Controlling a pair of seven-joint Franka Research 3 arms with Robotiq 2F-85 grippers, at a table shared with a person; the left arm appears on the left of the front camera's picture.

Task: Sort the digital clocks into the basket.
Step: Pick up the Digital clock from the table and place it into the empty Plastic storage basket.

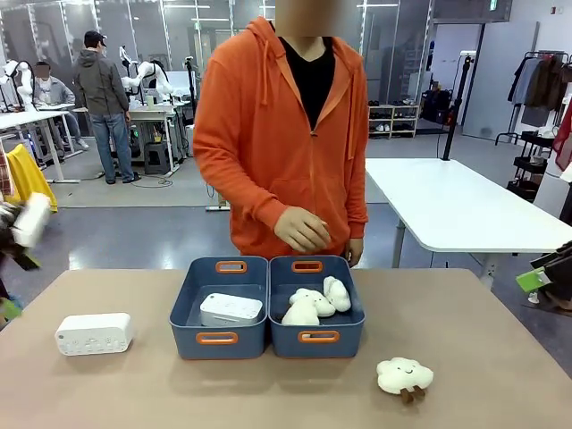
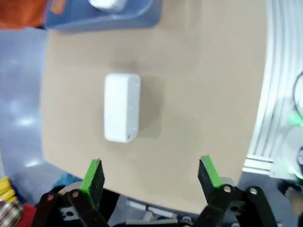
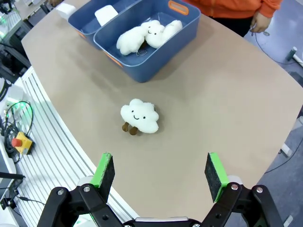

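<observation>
Seen from the front, two blue-grey bins are parked side by side mid-table, touching. One digital clock is lying flat in the left basket. The right bin is taken up by three white plushes. The second clock is sat on the table, off to the left of the basket and clear of it. A fourth plush is left on the tabletop, right of the bins and nearer the robot. The far side is occupied by a person in an orange hoodie, with one hand held loosely curled above the back rims of the bins.

On the left wrist cam, the left gripper is spread wide, nothing held between the green pads. The loose clock is seen lengthwise on the table beyond the fingertips, not touched. Up top, a corner of the basket is caught, blurry, with the other clock poking in at the edge.

On the right wrist cam, the right gripper is also spread wide and nothing is held. The smiley plush is laid on the table past the fingertips, apart from them. Further off both bins are visible, plushes in the nearer one, a clock in the farther one.
</observation>
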